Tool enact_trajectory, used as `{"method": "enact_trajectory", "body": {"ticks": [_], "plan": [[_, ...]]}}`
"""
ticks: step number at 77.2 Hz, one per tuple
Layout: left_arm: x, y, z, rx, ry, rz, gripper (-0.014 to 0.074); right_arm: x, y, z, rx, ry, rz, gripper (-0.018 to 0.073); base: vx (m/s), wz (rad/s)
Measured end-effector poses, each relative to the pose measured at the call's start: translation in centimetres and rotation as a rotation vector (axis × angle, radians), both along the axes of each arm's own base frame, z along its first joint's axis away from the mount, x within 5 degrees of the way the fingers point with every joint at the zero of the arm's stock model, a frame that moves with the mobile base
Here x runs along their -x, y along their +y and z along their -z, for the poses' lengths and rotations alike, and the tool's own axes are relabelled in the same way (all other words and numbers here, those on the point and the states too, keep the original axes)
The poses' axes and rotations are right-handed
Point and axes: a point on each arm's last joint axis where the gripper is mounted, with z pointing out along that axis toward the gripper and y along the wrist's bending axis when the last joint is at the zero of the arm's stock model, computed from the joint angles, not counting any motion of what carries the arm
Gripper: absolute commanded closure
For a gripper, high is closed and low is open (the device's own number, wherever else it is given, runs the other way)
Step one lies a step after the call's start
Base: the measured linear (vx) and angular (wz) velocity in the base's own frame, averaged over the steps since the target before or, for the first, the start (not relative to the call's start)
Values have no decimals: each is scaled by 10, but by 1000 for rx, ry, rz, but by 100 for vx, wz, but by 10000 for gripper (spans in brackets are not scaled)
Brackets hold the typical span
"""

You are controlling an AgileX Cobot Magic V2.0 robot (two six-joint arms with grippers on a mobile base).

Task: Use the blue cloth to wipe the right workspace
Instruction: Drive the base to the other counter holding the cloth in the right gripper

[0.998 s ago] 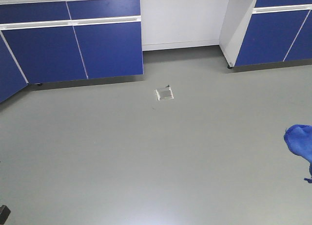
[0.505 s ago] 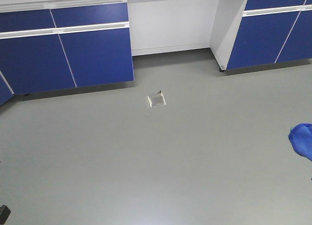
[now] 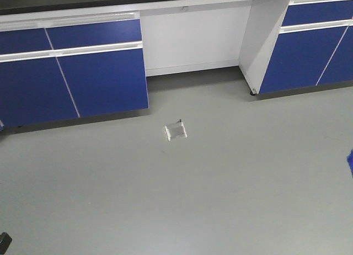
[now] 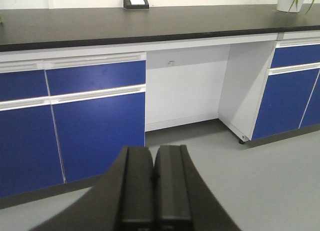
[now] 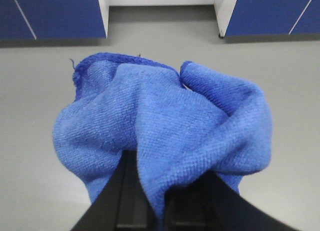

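Progress was thin at that moment: no wiping had begun. Nearest in, the right claw [image 5: 161,203] was clamped on the blue cloth [image 5: 165,126], which ballooned over it in wrinkled folds, held in the air above the grey floor [image 3: 220,189] and touching nothing else. From the front view only a sliver of it showed at the right edge. The left claw [image 4: 152,186] had its 2 fingers [image 4: 137,186] pressed together with nothing between them, pointed toward the blue cabinet fronts [image 4: 95,121]. So the pick-up looked done; the approach, the press-down and the strokes were all left, as I judged it.

Further out, the floor ran open and bare apart from 1 small hatch plate [image 3: 175,132] set flat into it, well apart from the cloth. Beyond that stood the cabinet fronts, with a white knee recess [image 4: 185,91] between the 2 banks. Above them lay the right workspace [image 4: 150,26], a long black desk, its front lip a straight pale edge. At the back, an outlet box [image 4: 136,1] sat against the wall and a plant pot [image 4: 289,0] stood far right; between them the top gave long room for sweeps, with those 2 as things to steer around.
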Motion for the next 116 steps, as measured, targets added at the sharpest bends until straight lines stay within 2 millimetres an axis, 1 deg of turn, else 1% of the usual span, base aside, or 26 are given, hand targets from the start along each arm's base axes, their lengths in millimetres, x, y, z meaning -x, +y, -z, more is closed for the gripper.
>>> {"method": "enact_trajectory", "body": {"ticks": [9,22,75,116], "plan": [[0,0,0,0,0,0,603,9,0,0,1,-36,-1,564,33,-14],[0,0,0,0,0,0,603,15,1,0,2,-60,-1,564,34,-18],[0,0,0,-1,1,0,603,15,1,0,0,-60,-2,564,35,-16],[0,0,0,-1,1,0,603,15,1,0,0,-60,-2,564,28,-41]]}}
